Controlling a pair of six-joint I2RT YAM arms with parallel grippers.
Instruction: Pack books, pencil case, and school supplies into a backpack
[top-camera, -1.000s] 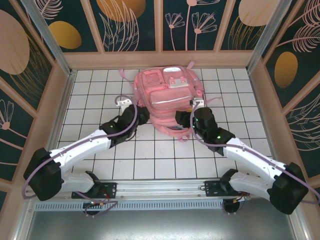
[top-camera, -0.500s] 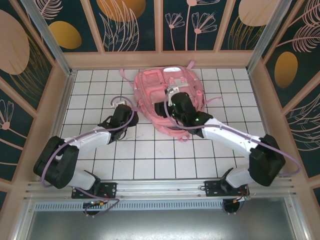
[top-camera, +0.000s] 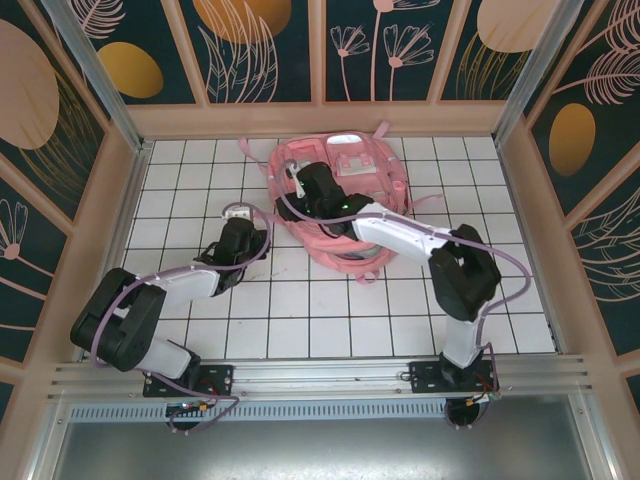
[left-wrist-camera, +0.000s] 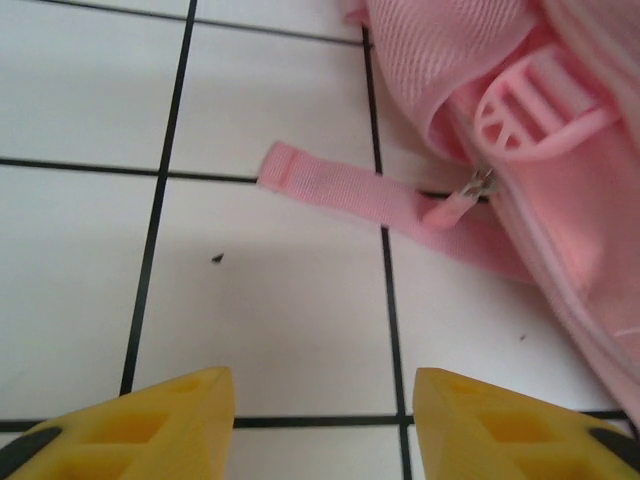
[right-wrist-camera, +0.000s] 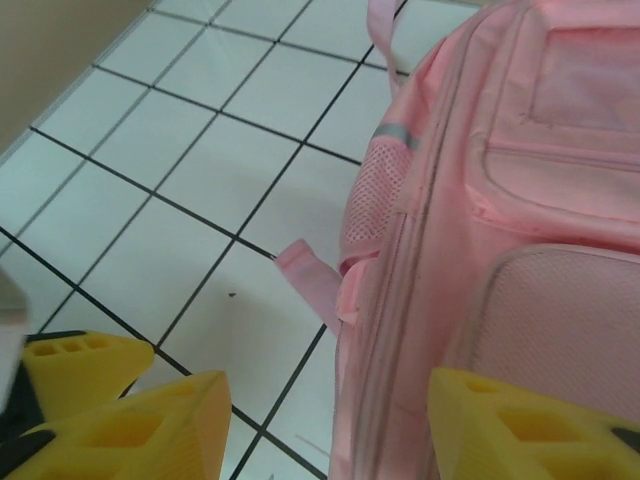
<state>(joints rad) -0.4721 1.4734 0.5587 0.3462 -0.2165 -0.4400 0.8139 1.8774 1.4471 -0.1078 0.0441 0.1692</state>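
The pink backpack (top-camera: 345, 185) lies flat at the back middle of the tiled floor, its main zip shut along the side (right-wrist-camera: 420, 300). My right gripper (top-camera: 293, 197) reaches across it to its left edge and stands open (right-wrist-camera: 328, 385), one finger over the tile and one over the fabric, holding nothing. My left gripper (top-camera: 255, 226) hovers open over bare tile (left-wrist-camera: 322, 385) just left of the backpack, short of a loose pink strap (left-wrist-camera: 335, 188) and a zip pull (left-wrist-camera: 478, 186). Books, pencil case and school supplies are out of view.
The white tiled floor (top-camera: 200, 170) is boxed in by wooden walls (top-camera: 320, 118) at the back and sides. One of the left gripper's yellow fingers (right-wrist-camera: 85, 362) sits close beside the right gripper. A pink strap (top-camera: 425, 200) trails to the right of the backpack.
My right arm has swung left across the backpack to its left edge. The left arm has drawn back left and down off the backpack, its jaws a little narrower.
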